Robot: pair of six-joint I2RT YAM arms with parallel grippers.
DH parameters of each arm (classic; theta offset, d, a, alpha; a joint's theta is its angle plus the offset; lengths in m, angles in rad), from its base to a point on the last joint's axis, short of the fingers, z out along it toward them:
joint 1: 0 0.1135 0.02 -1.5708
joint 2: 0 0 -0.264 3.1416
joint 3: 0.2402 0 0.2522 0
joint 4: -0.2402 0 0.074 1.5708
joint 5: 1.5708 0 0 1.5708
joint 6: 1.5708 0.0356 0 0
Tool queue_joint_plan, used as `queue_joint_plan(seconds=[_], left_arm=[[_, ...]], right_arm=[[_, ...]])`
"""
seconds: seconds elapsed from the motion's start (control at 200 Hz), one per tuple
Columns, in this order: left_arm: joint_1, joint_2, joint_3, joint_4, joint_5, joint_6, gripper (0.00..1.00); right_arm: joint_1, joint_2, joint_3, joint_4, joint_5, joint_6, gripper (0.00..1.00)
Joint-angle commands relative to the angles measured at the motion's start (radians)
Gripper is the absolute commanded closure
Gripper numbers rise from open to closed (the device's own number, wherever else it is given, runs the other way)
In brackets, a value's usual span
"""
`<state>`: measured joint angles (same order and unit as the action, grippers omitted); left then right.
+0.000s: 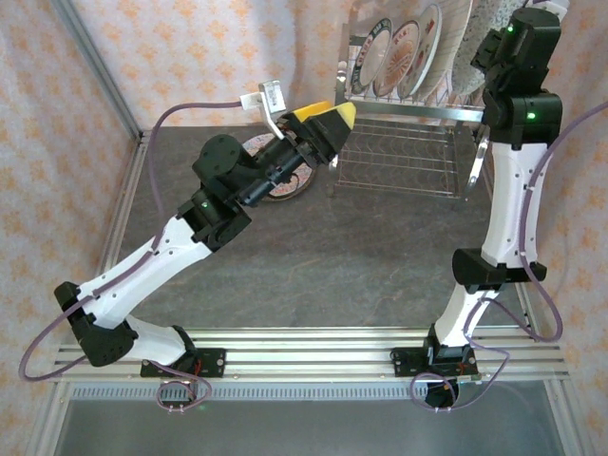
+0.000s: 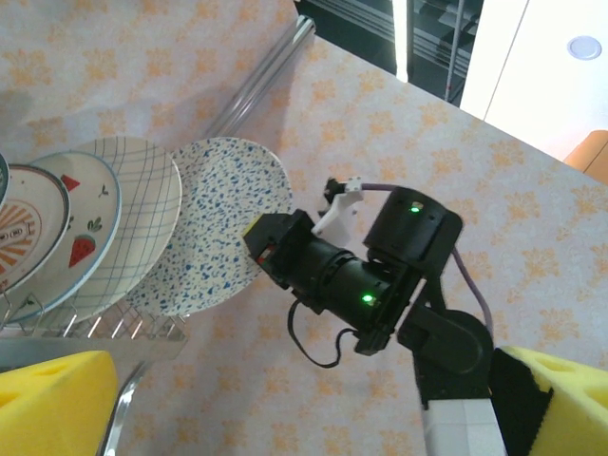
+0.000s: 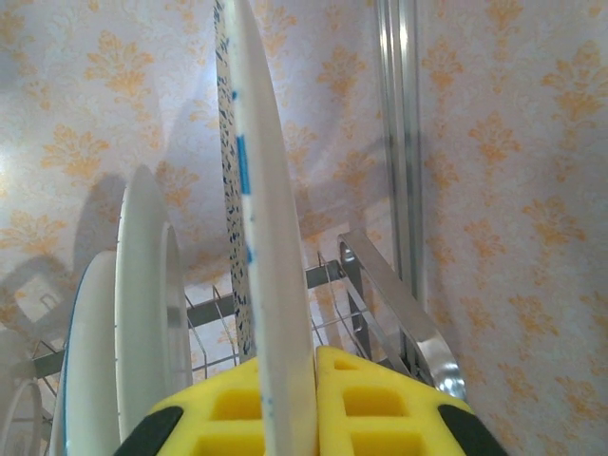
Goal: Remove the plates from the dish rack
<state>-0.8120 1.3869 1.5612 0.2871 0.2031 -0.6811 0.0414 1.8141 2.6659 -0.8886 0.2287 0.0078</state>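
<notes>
The right gripper (image 3: 285, 404) clamps its yellow fingers (image 3: 380, 399) on the rim of an upright speckled plate (image 3: 266, 237), the end plate of the row in the chrome dish rack (image 1: 408, 142). The left gripper (image 1: 328, 123) hangs beside the rack with its jaws spread wide and nothing in them. Below it is a dark grey, stone-look table (image 1: 313, 256), walled by an orange-flowered backdrop (image 1: 190, 47). The left wrist camera shows a plaid-lined plate (image 2: 142, 190) and a strawberry-print plate (image 2: 81, 223) slotted alongside. The overhead camera shows a patterned plate (image 1: 283, 190) lying flat under the left arm.
</notes>
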Motion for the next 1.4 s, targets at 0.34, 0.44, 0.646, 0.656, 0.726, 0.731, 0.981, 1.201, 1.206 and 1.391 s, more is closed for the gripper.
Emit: queue_joint_plan(seconds=[0.34, 0.44, 0.646, 0.656, 0.726, 0.731, 0.981, 1.201, 1.206, 1.391], left_arm=[[-0.025, 0.122, 0.025, 0.058, 0.056, -0.263, 0.01], [-0.039, 0.159, 0.029, 0.061, 0.074, -0.308, 0.01], [-0.070, 0.231, 0.010, 0.103, 0.104, -0.433, 0.01], [-0.072, 0.234, 0.009, 0.102, 0.107, -0.439, 0.01], [-0.080, 0.264, 0.019, 0.078, 0.123, -0.488, 0.01], [-0.081, 0.266, 0.020, 0.075, 0.124, -0.492, 0.01], [-0.118, 0.343, -0.011, 0.131, 0.138, -0.670, 0.01], [-0.142, 0.378, -0.046, 0.216, 0.125, -0.761, 0.02], [-0.142, 0.379, -0.046, 0.218, 0.126, -0.764, 0.02], [-0.148, 0.409, -0.070, 0.290, 0.150, -0.841, 0.09]], right_arm=[[0.002, -0.227, -0.076, -0.127, -0.011, 0.130, 1.00], [0.002, -0.276, -0.114, -0.168, -0.019, 0.145, 1.00], [0.002, -0.380, -0.207, -0.233, -0.062, 0.193, 1.00], [0.002, -0.385, -0.212, -0.236, -0.064, 0.196, 1.00], [0.002, -0.414, -0.234, -0.258, -0.081, 0.217, 1.00], [0.002, -0.416, -0.235, -0.260, -0.082, 0.219, 1.00], [0.002, -0.489, -0.282, -0.344, -0.165, 0.303, 1.00], [0.002, -0.551, -0.352, -0.381, -0.242, 0.387, 1.00], [0.002, -0.552, -0.353, -0.381, -0.244, 0.389, 1.00], [0.002, -0.589, -0.412, -0.409, -0.309, 0.465, 1.00]])
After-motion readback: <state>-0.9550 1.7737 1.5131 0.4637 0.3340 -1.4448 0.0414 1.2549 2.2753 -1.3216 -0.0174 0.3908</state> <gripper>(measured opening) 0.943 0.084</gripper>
